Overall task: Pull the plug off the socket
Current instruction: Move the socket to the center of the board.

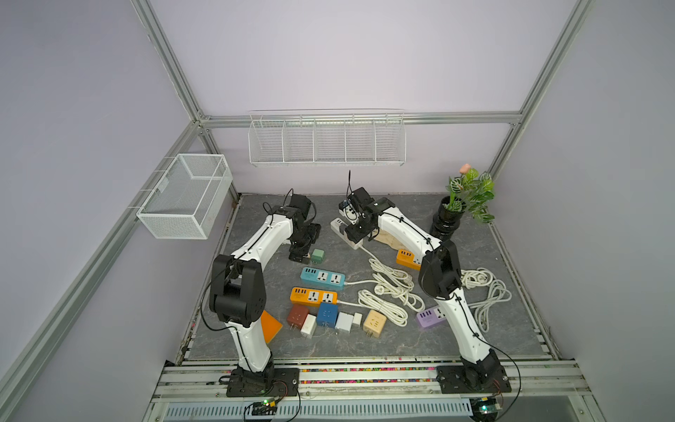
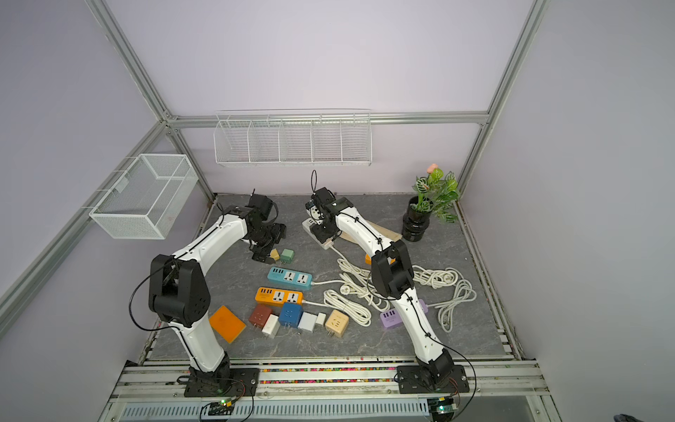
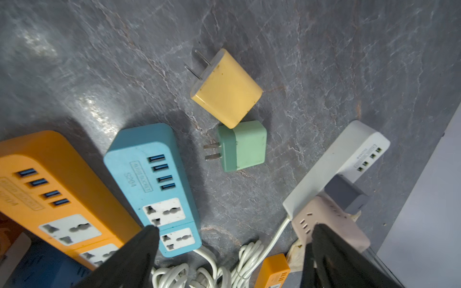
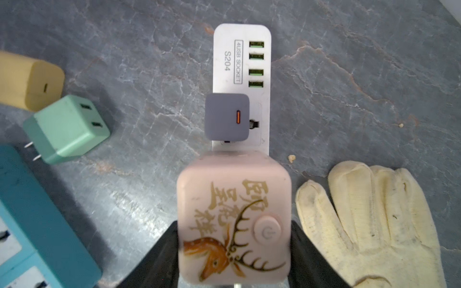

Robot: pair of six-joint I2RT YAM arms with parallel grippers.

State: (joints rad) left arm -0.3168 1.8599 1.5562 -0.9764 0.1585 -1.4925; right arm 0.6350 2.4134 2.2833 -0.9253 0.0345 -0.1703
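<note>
Right hand pinches opposite flat sides of the pink cube plug, seated in the white power strip on the counter; probably light, rigid, slick; left hand spread.

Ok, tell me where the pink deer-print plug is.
In the right wrist view the pink deer-print plug sits on the white power strip, beside the grey charger, between the fingers of the right gripper, at the back of the table.

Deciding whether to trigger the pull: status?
Left gripper open, holding nothing. Right gripper clamped on pink cube plug, seated on white strip. Grey plug close beside it; glove alongside.
</note>
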